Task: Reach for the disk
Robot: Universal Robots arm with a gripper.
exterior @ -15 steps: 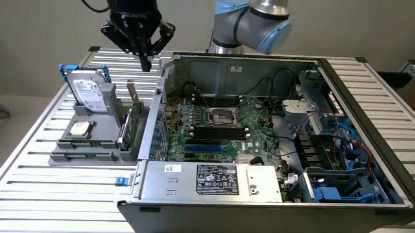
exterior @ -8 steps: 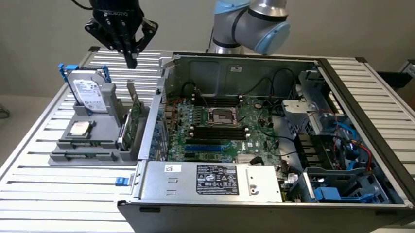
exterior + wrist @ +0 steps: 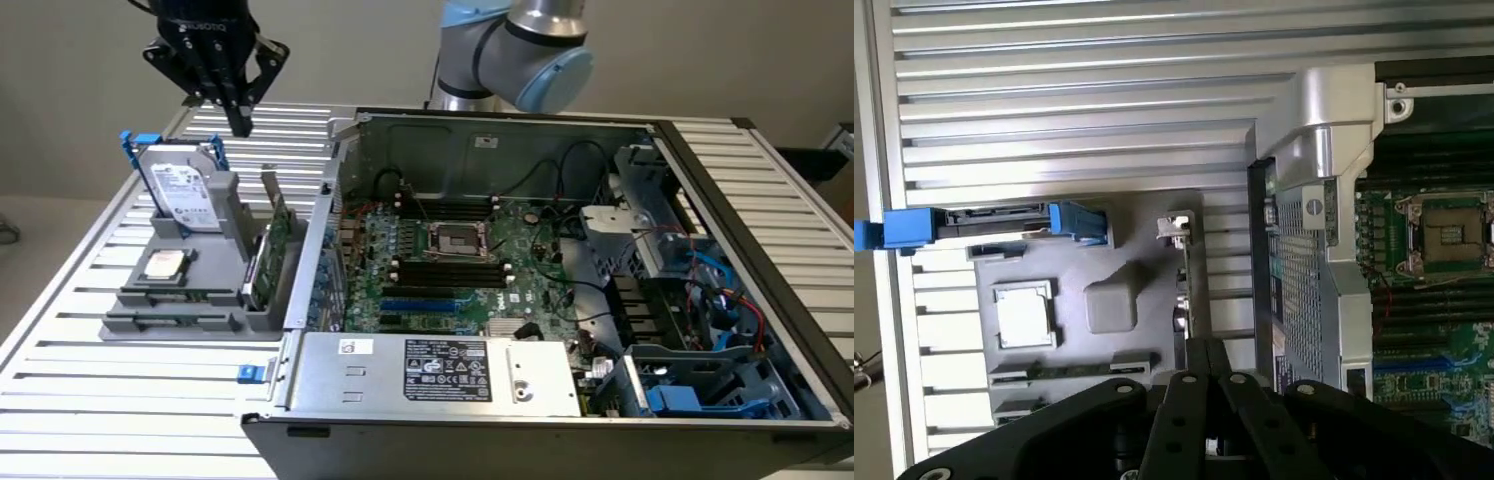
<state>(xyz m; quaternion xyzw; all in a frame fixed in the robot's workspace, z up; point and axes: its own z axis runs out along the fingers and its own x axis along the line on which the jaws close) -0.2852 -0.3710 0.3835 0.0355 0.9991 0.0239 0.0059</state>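
On the ribbed metal surface (image 3: 120, 375), at the exterior view's left of the open computer case (image 3: 534, 280), a grey holder (image 3: 187, 300) carries the disk (image 3: 178, 187).

Disk: it stands on end in a slot at the far end of the holder. Its long axis runs up and down and leans slightly back. The white-labelled face is turned toward the exterior camera. Blue carrier rails run up both side edges and rise past the top edge. In the wrist view the disk (image 3: 989, 215) is seen from above as a thin dark edge between two blue rail ends.

Jaws: closed together, holding nothing. In the exterior view they hang above the holder's far end, tips pointing down. They sit a little to the exterior view's right of the disk's top edge and do not touch it. The wrist view confirms a gap, with the bare holder lying between the black fingers (image 3: 1204, 390) and the disk.

Other items: a small square silver chip (image 3: 164, 264) lies flat in the holder, nearer the camera than the disk. A green circuit board (image 3: 274, 250) stands on edge at the holder's case side.
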